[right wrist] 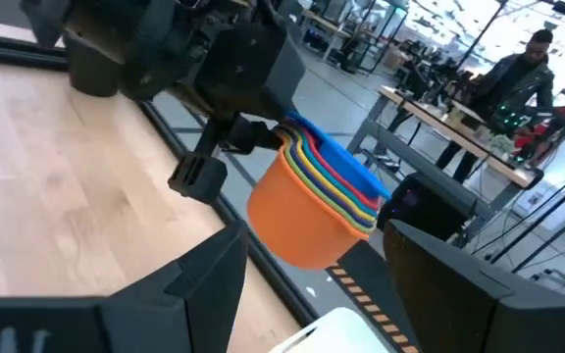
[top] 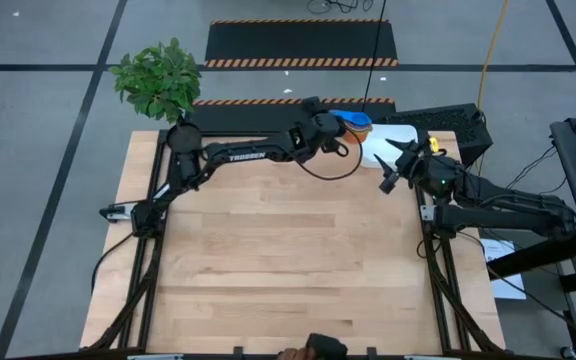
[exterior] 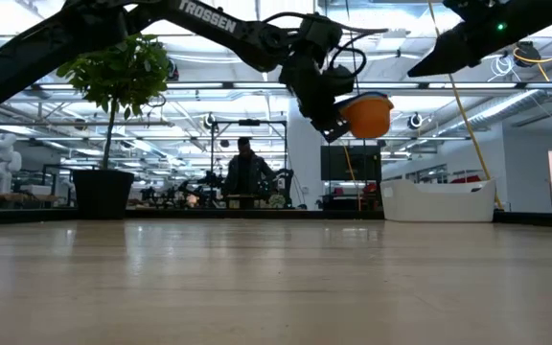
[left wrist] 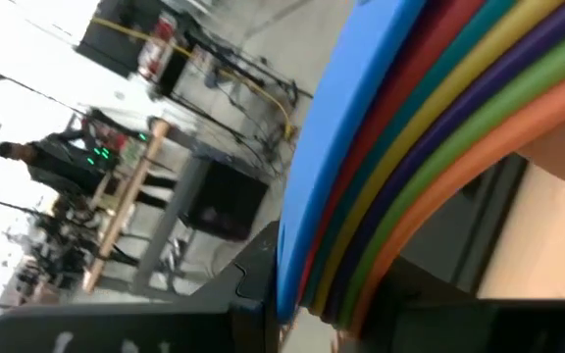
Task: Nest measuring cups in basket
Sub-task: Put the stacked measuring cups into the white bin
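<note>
The measuring cups (top: 354, 123) are nested in one stack, orange outermost and blue innermost, and show up close in the right wrist view (right wrist: 312, 201). My left gripper (top: 336, 133) is shut on them, above the table's far edge, just left of the white basket (top: 378, 150). In the low view the stack (exterior: 367, 116) hangs well above the table, left of the basket (exterior: 439, 201), which rests on its base. My right gripper (top: 390, 180) is open and hovers over the basket's near right side, touching nothing. My left gripper holds the nested stack by the handle side of its rims (right wrist: 284, 135), pinched between the two fingers (right wrist: 226, 137). The fingers come in roughly level from the table's left. The stack is lifted clear of table and basket and is slightly tilted, bowls (exterior: 367, 120) downward.
A potted plant (top: 158, 80) stands off the table's far left corner. Black cases and cables lie beyond the far edge. Bare wooden tabletop (top: 288, 260) spreads across the middle and near side. A person (exterior: 245, 172) stands in the room behind the table.
</note>
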`<state>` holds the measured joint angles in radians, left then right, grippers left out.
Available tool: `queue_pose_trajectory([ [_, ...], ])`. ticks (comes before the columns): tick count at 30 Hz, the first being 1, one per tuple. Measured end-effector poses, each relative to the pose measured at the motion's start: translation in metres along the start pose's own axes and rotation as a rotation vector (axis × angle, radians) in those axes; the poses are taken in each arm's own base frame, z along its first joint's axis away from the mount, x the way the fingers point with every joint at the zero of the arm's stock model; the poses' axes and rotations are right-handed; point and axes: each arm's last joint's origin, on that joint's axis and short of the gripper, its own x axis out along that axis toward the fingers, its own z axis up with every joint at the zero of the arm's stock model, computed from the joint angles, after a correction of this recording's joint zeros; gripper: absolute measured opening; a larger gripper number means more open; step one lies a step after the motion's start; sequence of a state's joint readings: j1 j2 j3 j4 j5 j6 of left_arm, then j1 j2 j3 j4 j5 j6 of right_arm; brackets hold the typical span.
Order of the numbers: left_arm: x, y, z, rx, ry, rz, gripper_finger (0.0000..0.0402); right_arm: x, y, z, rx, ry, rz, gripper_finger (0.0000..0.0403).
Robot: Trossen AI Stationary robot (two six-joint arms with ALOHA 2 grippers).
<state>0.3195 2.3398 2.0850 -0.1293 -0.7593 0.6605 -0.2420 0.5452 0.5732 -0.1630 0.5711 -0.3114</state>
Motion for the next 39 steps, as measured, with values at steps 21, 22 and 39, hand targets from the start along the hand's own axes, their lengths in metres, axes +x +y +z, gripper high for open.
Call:
queue_pose_trajectory([
  [21,-0.020,-0.026,-0.009,0.151,0.149,-0.087,0.0078,0.031,0.024,-0.008,-0.125,0.131,0.047,0.0235],
  [22,-0.023,-0.028,-0.007,0.158,0.142,-0.091,0.0078,0.031,0.024,-0.009,-0.137,0.135,0.051,0.0235],
  [39,-0.042,-0.043,0.005,0.244,0.088,-0.120,0.0078,0.048,0.041,-0.011,-0.155,0.126,0.205,0.0236],
])
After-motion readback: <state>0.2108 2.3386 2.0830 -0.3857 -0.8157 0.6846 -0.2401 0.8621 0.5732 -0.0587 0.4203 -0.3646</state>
